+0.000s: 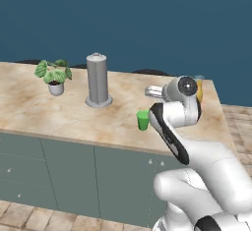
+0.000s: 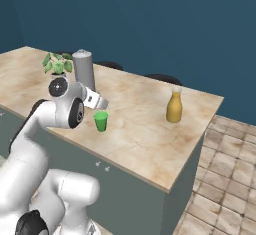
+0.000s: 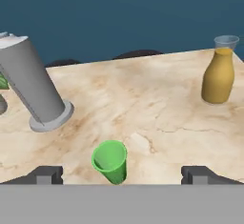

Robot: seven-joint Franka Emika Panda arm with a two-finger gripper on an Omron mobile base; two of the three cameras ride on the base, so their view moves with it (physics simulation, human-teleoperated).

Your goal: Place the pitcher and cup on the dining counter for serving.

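Gripper (image 3: 121,174) wide open, empty, fingertips (image 3: 45,174) spread either side of the green cup (image 3: 110,161), likely clear of it though the gap is hard to judge. Cup upright on the beige marbled dining counter (image 2: 150,139), close to its near edge. Pitcher (image 2: 174,106) with orange contents upright farther right, well apart from the cup, toward the counter's right end. Tall grey cylinder (image 1: 97,80) standing far left of the cup, small potted plant (image 1: 54,76) beyond it to the left.
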